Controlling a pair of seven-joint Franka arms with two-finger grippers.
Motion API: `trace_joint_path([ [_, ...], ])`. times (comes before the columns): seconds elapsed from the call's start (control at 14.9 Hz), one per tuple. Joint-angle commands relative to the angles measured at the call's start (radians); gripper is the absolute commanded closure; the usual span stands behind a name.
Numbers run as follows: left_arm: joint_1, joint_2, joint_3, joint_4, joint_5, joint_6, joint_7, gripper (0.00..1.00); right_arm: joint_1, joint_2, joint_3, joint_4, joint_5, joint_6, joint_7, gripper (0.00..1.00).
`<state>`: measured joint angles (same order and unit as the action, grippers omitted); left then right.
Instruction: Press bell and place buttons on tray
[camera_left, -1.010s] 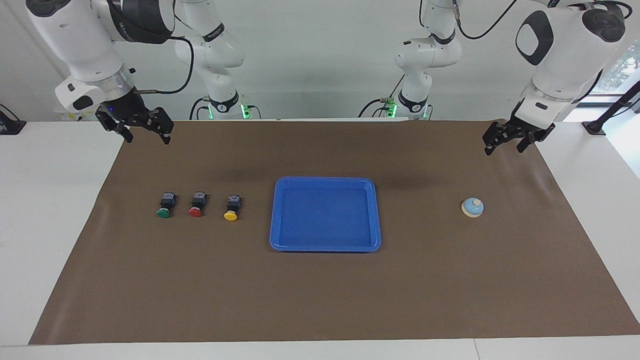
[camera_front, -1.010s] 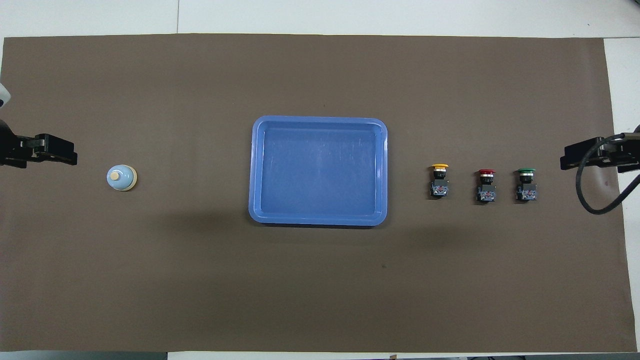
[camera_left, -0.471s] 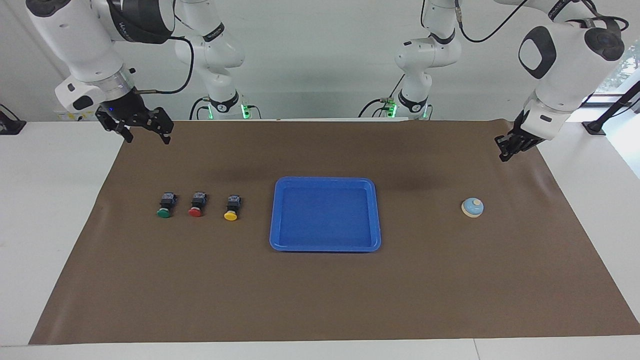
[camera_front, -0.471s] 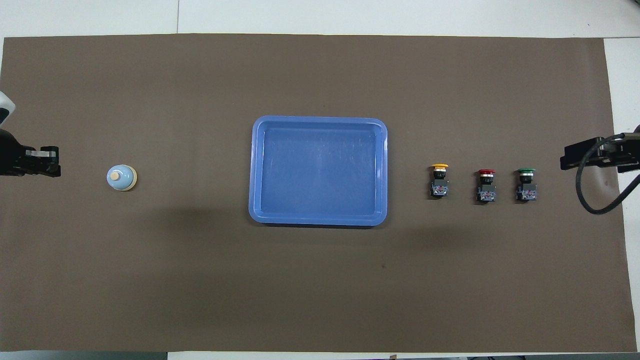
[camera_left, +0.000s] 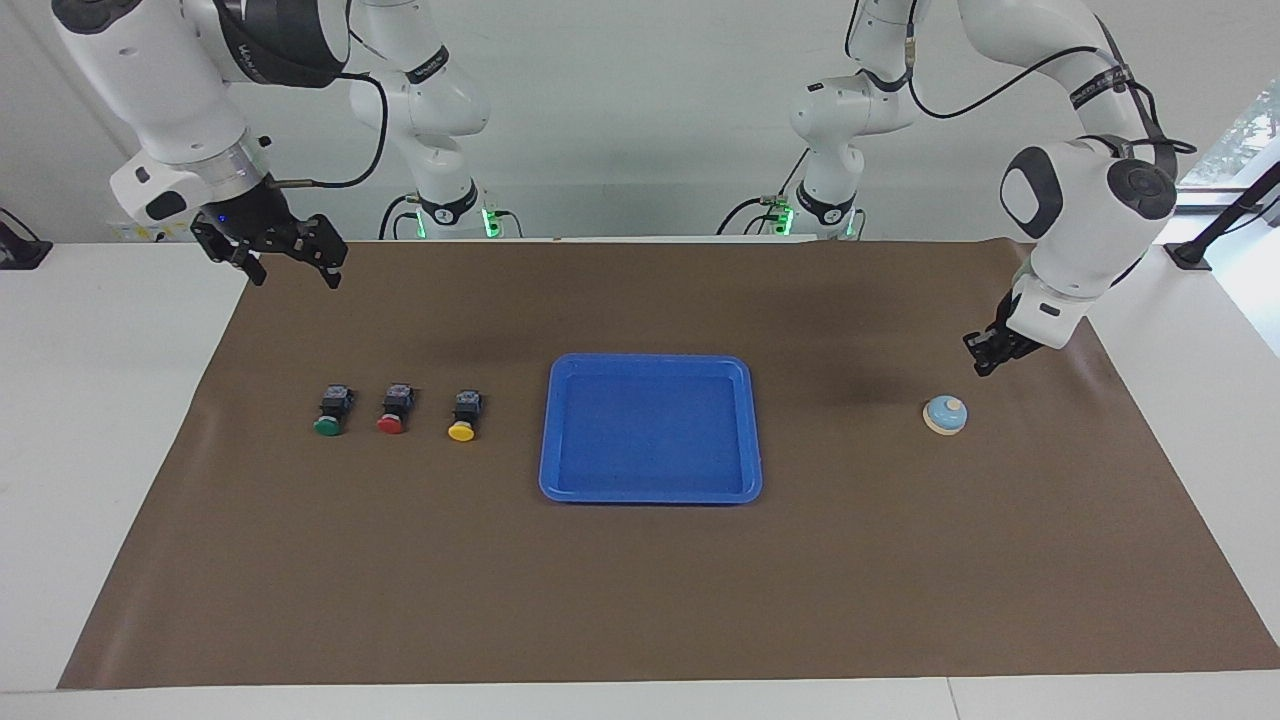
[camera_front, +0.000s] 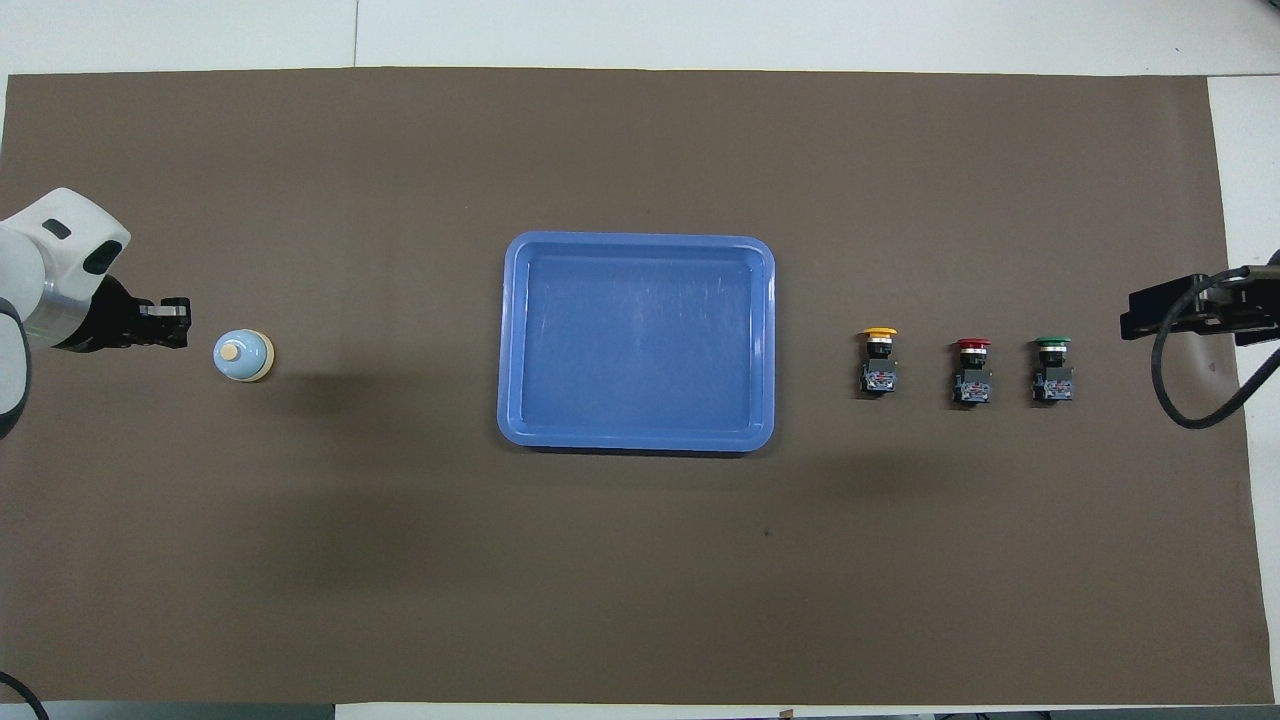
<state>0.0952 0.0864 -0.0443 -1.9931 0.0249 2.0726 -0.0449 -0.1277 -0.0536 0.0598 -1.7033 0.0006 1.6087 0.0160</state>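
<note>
On the brown paper mat (camera_left: 640, 600) that covers the white table (camera_left: 90, 420), a flat rectangular bright-blue plastic tray (camera_left: 552, 430) with a raised rim sits in the middle, holding nothing. Toward the left arm's end of the table rests the small round light-blue dome bell (camera_left: 944, 415) with its cream base rim and cream knob on top. Toward the right arm's end stand three small push-button switches with black boxy bodies and mushroom caps, in a row side by side: the yellow button (camera_left: 463, 414) closest to the tray, the red button (camera_left: 394, 408) in the middle of the row, and the green button (camera_left: 332, 410) at the outer end. All three lie tipped over with their caps pointing away from the robots.

The left gripper (camera_left: 982, 361) hangs low over the mat just beside the bell, on the bell's robot-ward side in the facing view, clear of the dome; its fingertips are pressed together and hold nothing. The right gripper (camera_left: 293, 272) waits in the air over the middle of the mat's edge at the right arm's end, well apart from the buttons, its two fingers spread wide with nothing between them
</note>
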Motion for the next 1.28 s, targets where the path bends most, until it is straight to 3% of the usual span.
trace_joint_path([
  [0.0,0.008,0.036,-0.005,-0.041,0.003,0.102,-0.013,1.0,-0.012,-0.017,0.008,-0.016,0.007,0.0,-0.024,0.0],
  [0.67,0.009,0.076,-0.005,-0.156,0.003,0.267,-0.01,1.0,-0.012,-0.017,0.008,-0.016,0.007,0.0,-0.024,0.0],
  [0.88,-0.003,0.118,-0.005,0.004,0.003,0.105,-0.016,1.0,-0.012,-0.017,0.008,-0.016,0.007,0.0,-0.024,0.0],
  [1.14,-0.006,0.083,-0.006,0.146,0.003,-0.142,-0.017,1.0,-0.012,-0.017,0.008,-0.016,0.007,0.0,-0.024,0.0],
  [1.21,-0.006,0.067,-0.009,0.163,0.003,-0.188,-0.007,0.72,-0.012,-0.017,0.008,-0.016,0.007,0.0,-0.024,0.0],
])
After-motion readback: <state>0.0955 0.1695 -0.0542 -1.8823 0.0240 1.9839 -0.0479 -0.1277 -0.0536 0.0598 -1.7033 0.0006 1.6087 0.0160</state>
